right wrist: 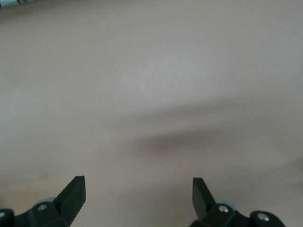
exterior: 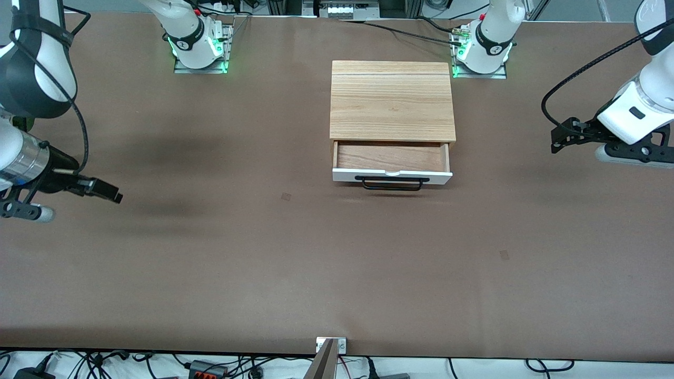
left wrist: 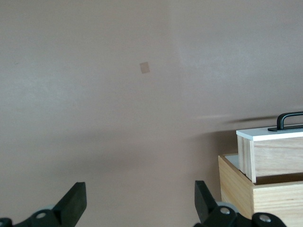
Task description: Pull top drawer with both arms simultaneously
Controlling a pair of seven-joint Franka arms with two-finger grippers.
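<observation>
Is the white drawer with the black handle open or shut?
Open, partly. The white-fronted top drawer with the black bar handle sticks out from under the light-wood cabinet top, showing its bare reddish-brown wood floor.

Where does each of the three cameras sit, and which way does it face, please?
Front view: high across the table, facing both bases; shows the top drawer pulled out, the left gripper and right gripper apart from it.
Left wrist view: over the table; open fingers, the drawer shared with front.
Right wrist view: bare table, open fingers.
</observation>
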